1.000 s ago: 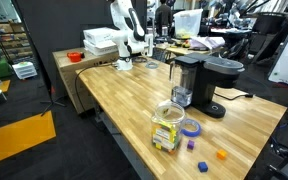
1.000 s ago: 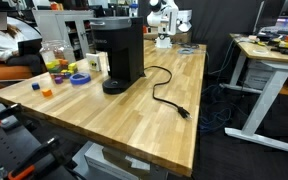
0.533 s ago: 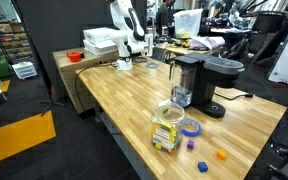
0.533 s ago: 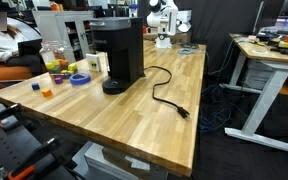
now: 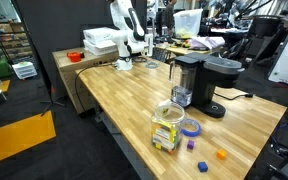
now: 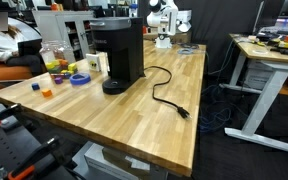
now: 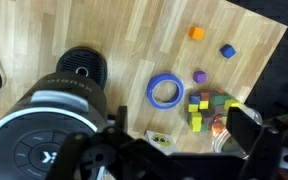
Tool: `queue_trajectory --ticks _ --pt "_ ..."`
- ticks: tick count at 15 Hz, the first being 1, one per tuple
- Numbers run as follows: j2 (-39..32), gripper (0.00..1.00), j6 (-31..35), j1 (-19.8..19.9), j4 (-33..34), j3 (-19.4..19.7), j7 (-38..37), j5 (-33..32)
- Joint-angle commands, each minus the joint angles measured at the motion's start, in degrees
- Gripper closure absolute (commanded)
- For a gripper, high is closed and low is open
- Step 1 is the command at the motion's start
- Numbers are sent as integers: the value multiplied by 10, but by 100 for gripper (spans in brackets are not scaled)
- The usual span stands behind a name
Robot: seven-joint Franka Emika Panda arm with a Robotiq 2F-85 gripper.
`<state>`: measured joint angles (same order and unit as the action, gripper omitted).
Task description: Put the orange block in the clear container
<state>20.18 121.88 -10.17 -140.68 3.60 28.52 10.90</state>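
The orange block [image 7: 196, 33] lies on the wooden table near its edge, apart from the other pieces; it also shows in both exterior views [image 5: 222, 155] [image 6: 46, 92]. The clear container [image 7: 212, 110], a see-through jar with multicoloured blocks inside, stands upright by the blue tape ring [image 7: 165, 92] and shows in both exterior views [image 5: 167, 130] [image 6: 54, 62]. My gripper [image 7: 179, 150] hangs high above the table in the wrist view, fingers spread wide and empty, the right finger [image 7: 246, 128] over the jar's side. No gripper shows near these things in the exterior views.
A black coffee maker [image 7: 54, 140] [image 5: 199, 85] [image 6: 119, 55] stands close beside the jar, its cord [image 6: 169, 100] trailing over the table. A blue cube [image 7: 227, 50] and a purple cube [image 7: 199, 75] lie near the orange block. A white arm [image 5: 129, 25] stands at the table's far end.
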Motion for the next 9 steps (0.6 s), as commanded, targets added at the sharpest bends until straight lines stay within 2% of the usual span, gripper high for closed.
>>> queue_trajectory --ticks 1,4,7,8,9 --pt "-15 0 -23 -11 12 -29 17 -18" --pt "-22 0 -31 -28 10 -56 22 -34" --pt "-33 0 -20 -52 10 -61 56 7" --pt "-23 0 -14 -45 1 -69 26 -8" --pt "-26 0 -14 -48 1 -70 32 -4"
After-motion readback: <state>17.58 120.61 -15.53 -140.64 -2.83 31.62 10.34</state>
